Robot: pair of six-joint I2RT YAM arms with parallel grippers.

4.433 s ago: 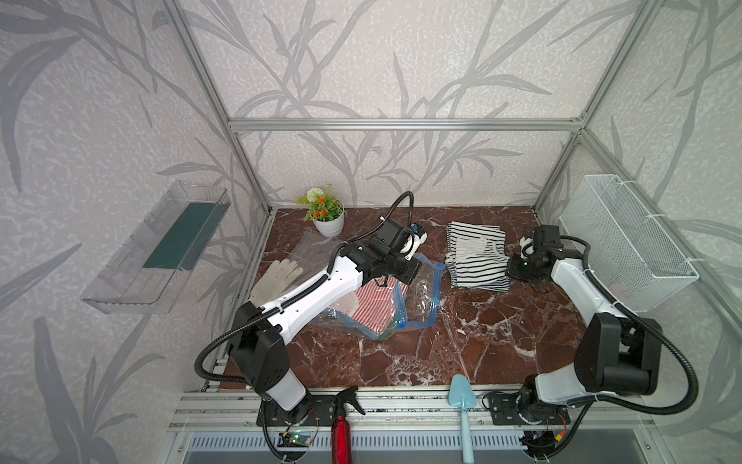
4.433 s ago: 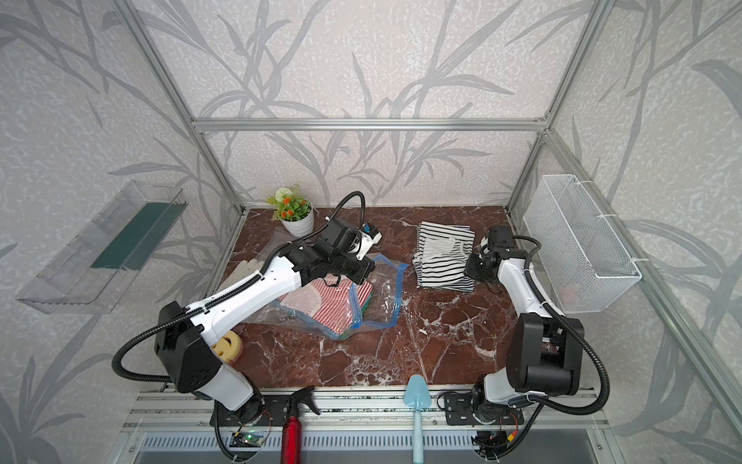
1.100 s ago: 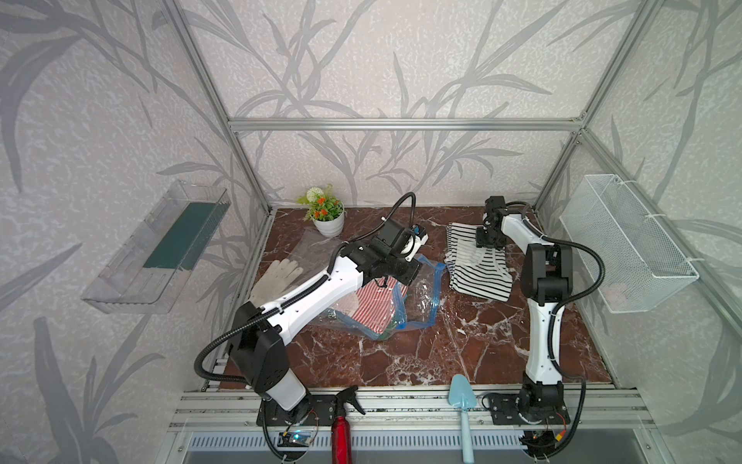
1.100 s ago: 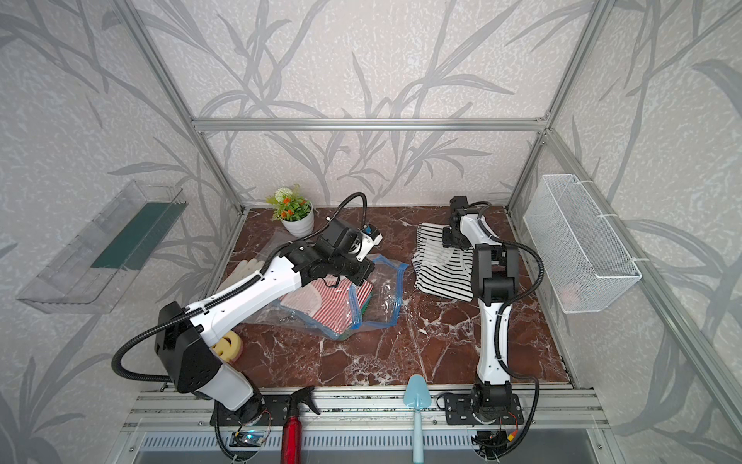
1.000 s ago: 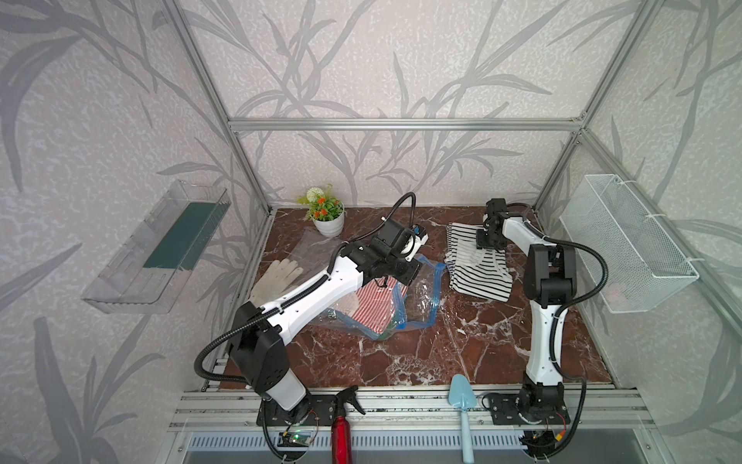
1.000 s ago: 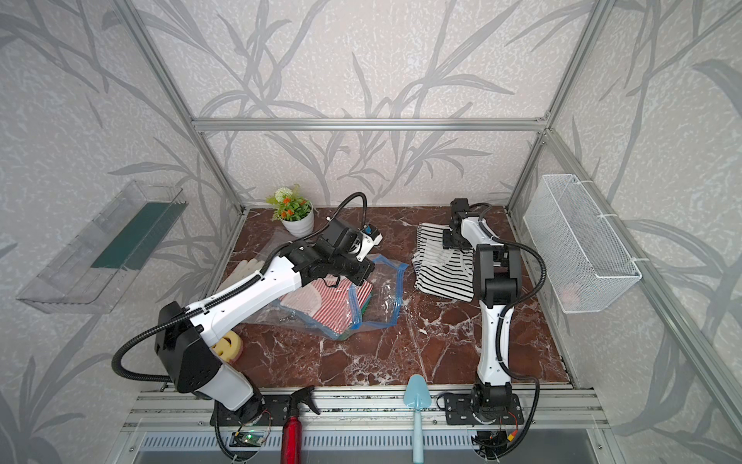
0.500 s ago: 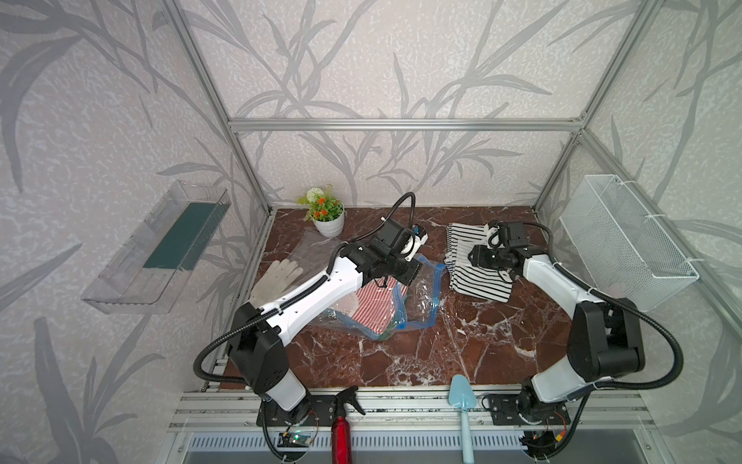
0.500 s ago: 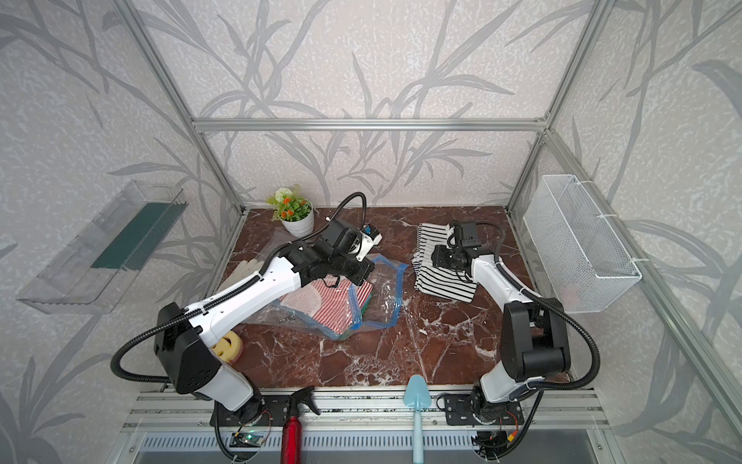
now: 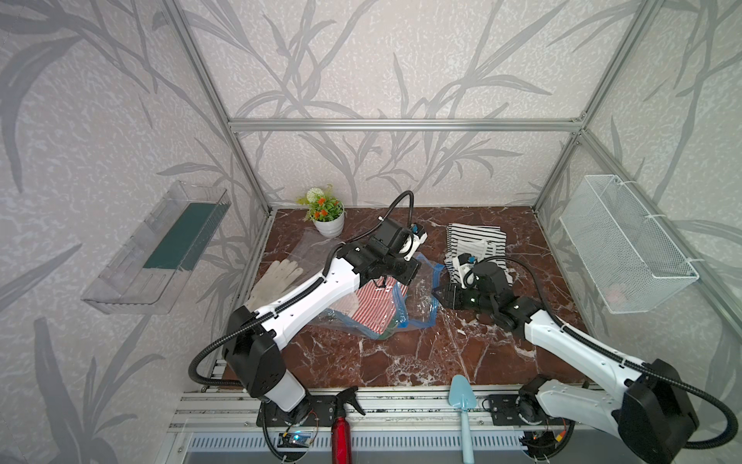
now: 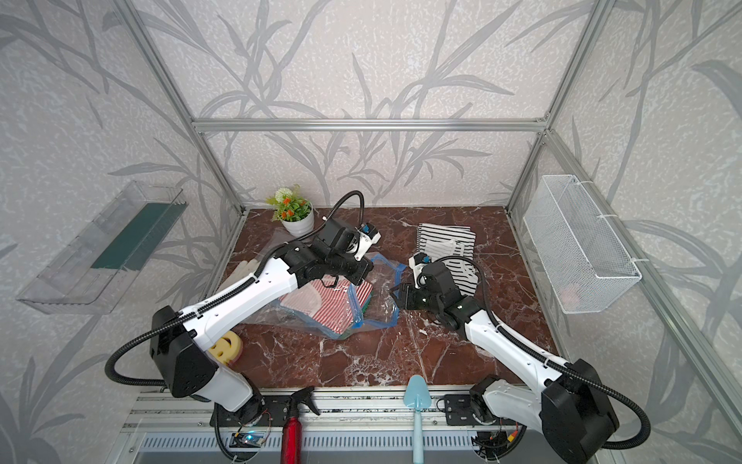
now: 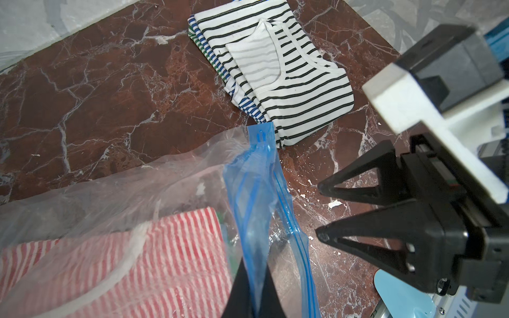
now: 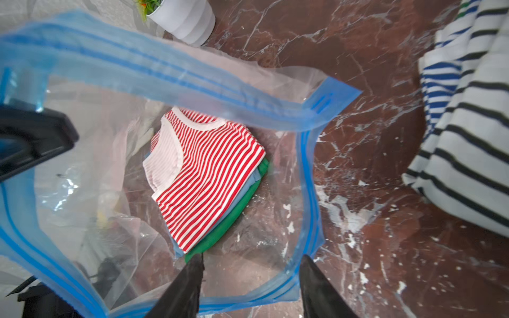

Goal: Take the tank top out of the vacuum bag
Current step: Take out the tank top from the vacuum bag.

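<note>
Crosswise, mouth toward the right arm: vacuum bag (image 12: 165, 68) — zip edge pinched by left gripper (image 11: 254, 278); right gripper (image 12: 252, 258) spread, swung over from striped pile (image 9: 478, 245).

The vacuum bag (image 12: 165, 68) is clear plastic with a blue zip strip along its mouth. Inside it, the tank top (image 12: 209, 170) is red-and-white striped with white trim. It lies over a light blue layer and a green garment (image 12: 220, 236). The folded top (image 11: 292, 82) outside is white with thin black stripes — blue-and-white stripes show beneath it. The bench (image 9: 401, 361) is red-brown marble veined white. The potted plant (image 9: 330, 225) has a white pot, green leaves and orange blooms. The trowel (image 9: 459, 395) is pale blue, the spray bottle (image 9: 341, 436) red with a black head, and the sponge (image 10: 225, 347) yellow. The right gripper (image 12: 252, 257) has black jaws.
</note>
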